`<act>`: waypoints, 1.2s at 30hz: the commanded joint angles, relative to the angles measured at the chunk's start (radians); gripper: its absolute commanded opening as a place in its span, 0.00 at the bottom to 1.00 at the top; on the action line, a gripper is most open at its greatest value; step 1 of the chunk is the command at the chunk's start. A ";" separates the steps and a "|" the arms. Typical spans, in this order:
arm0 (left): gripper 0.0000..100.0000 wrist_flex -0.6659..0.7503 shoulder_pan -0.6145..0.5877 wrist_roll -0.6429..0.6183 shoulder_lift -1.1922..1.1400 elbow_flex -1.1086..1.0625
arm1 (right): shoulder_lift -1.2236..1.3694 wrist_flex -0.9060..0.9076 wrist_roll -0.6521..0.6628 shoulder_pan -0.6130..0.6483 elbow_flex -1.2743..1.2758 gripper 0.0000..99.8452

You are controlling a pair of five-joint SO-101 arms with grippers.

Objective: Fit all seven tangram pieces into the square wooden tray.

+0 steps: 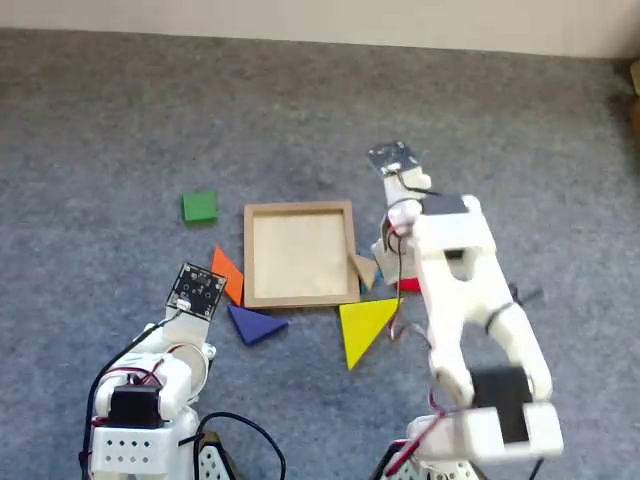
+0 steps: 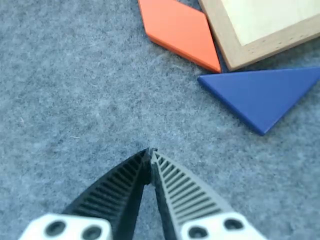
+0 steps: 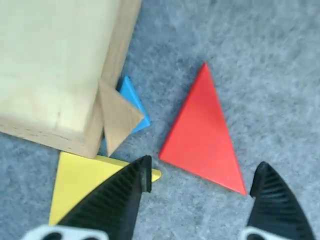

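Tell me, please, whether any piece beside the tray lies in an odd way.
Yes. The small wood-coloured triangle lies partly on top of the light blue piece, right against the outer wall of the tray. It hides much of that piece, so the two look stacked rather than side by side.

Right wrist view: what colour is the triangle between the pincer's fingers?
The triangle is red, clearest in the right wrist view.

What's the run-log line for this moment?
tray: no pieces in | left fingers: shut, near blue triangle | right fingers: open, over red triangle
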State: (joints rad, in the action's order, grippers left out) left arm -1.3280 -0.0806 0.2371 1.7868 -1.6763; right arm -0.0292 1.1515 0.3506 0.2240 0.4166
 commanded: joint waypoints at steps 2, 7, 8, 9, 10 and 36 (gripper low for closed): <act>0.01 -0.006 -0.010 0.011 0.027 -0.019 | 0.125 0.113 0.069 0.007 -0.203 0.31; 0.01 -0.006 -0.010 0.011 0.027 -0.019 | 0.246 0.156 0.072 0.004 -0.315 0.31; 0.01 -0.006 -0.010 0.011 0.027 -0.019 | 0.262 0.156 0.072 0.004 -0.325 0.31; 0.01 -0.006 -0.010 0.011 0.027 -0.019 | 0.271 0.156 0.072 0.005 -0.328 0.31; 0.01 -0.006 -0.010 0.011 0.027 -0.019 | 0.278 0.156 0.072 0.008 -0.328 0.31; 0.01 -0.006 -0.010 0.011 0.027 -0.019 | 0.292 0.062 0.166 -0.051 -0.191 0.31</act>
State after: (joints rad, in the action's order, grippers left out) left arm -1.3280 -0.0806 0.2371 1.7868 -1.6763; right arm 0.2746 1.2313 0.5040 0.1887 0.2294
